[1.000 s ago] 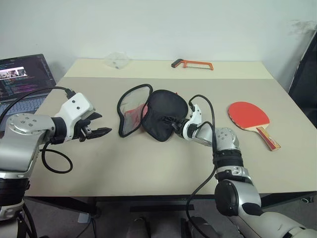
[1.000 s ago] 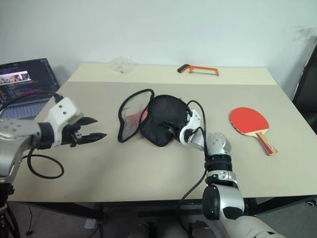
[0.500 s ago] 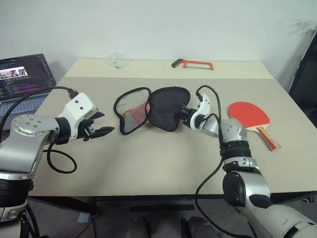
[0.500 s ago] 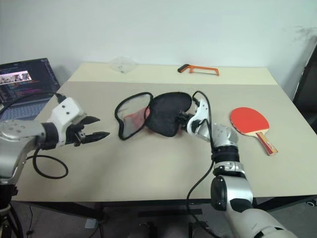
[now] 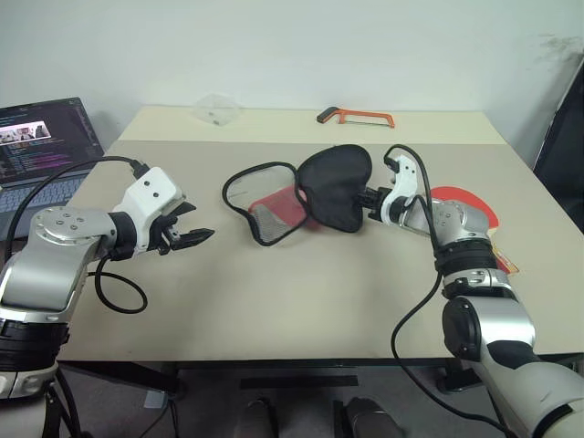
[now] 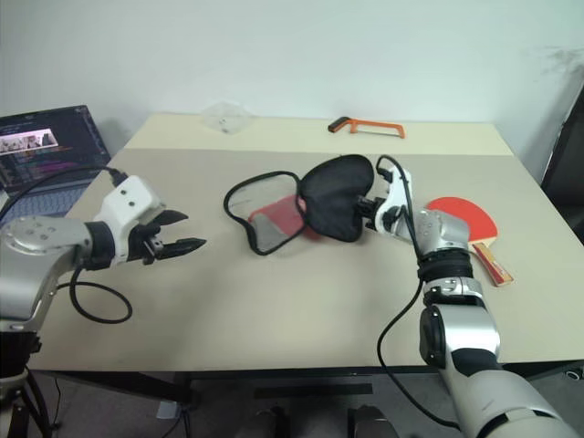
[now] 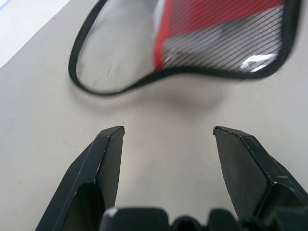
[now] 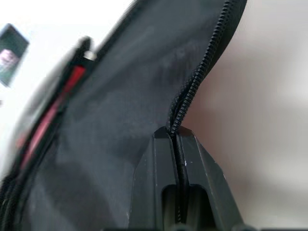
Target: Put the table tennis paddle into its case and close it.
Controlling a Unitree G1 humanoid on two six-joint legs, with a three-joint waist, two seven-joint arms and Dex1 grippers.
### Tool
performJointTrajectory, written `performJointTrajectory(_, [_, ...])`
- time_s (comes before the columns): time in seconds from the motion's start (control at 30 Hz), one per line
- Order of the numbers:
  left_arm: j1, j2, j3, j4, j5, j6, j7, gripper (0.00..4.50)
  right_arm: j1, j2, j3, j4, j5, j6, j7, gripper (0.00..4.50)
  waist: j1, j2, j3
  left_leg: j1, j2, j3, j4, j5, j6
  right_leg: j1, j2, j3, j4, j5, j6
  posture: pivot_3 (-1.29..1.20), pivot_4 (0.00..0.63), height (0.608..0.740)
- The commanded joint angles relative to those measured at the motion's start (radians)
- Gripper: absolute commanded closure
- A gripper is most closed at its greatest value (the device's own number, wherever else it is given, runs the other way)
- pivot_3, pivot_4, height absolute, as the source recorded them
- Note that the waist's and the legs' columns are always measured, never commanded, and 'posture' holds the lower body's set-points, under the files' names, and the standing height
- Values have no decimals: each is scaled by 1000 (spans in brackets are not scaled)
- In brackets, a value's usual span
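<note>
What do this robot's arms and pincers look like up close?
Both arms are chunky silver metal segments with black joints. Each ends in a white wrist block carrying the left gripper and right gripper, both with two black tapering fingers. A black cable loops loosely off each forearm.

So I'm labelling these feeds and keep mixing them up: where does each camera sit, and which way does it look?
Left eye and right eye views: on the head, looking forward and down over the table; both arms show, right end effector shut on the case.
Left wrist view: on the left wrist, looking along the open left end effector at the case's mesh half.
Right wrist view: on the right wrist, fingers clamping the case's zipper edge.
Shared: the case appears in all views; the paddle and hacksaw in both eye views.
</note>
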Motion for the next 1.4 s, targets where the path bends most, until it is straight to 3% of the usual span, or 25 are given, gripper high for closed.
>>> performJointTrajectory(0.03, [-22, 8, 7, -7, 10, -24, 1, 1267, -20, -45, -11, 45, -31, -70, 34, 4487, 0, 0, 0, 0, 0, 0, 0, 0, 0, 0, 0, 0, 0, 0, 0, 0, 150, 740])
performJointTrajectory(0.5, [-41, -6, -22, -3, 22, -32, 5, 1267, -96, -120, 14, 290, -164, -241, 92, 4487, -1, 0, 0, 0, 0, 0, 0, 0, 0, 0, 0, 0, 0, 0, 0, 0, 150, 740])
performJointTrajectory(0.87, [-44, -10, -22, 1, 28, -36, 7, 1267, -104, -136, 38, 325, -229, -257, 114, 4487, -1, 0, 0, 0, 0, 0, 0, 0, 0, 0, 0, 0, 1, 0, 0, 0, 150, 740])
performJointTrajectory(0.97, [-47, -13, -22, 3, 29, -37, 8, 1267, -104, -145, 46, 307, -238, -246, 128, 3871, -1, 0, 0, 0, 0, 0, 1, 0, 0, 0, 0, 0, 1, 0, 0, 0, 150, 740])
performJointTrajectory(1.13, [-57, -17, -27, 9, 33, -43, 7, 1267, -92, -179, 68, 238, -255, -213, 150, 2033, 0, 0, 0, 0, 0, 0, 1, 0, 0, 0, 0, 0, 1, 0, 0, 0, 150, 740])
performJointTrajectory(1.17, [-60, -18, -29, 12, 33, -45, 6, 1267, -85, -190, 80, 208, -266, -206, 154, 1858, 0, 0, 0, 0, 0, 0, 1, 0, 0, 0, 0, 0, 1, 0, 0, 0, 150, 740])
performJointTrajectory(1.3, [-77, -23, -26, 23, 18, -62, -14, 1267, -8, -265, 110, -49, -279, -108, 171, 462, 1, 0, 0, 0, 0, 0, 1, 0, 0, 0, 0, 0, 1, 0, 0, 0, 150, 740])
performJointTrajectory(1.4, [-80, -29, -15, 19, -15, -84, -53, 1267, 76, -339, 76, -229, -277, -13, 128, 462, 8, 0, 0, 0, 0, 0, 1, 0, 0, 0, 0, -1, 1, 0, 0, 0, 150, 740])
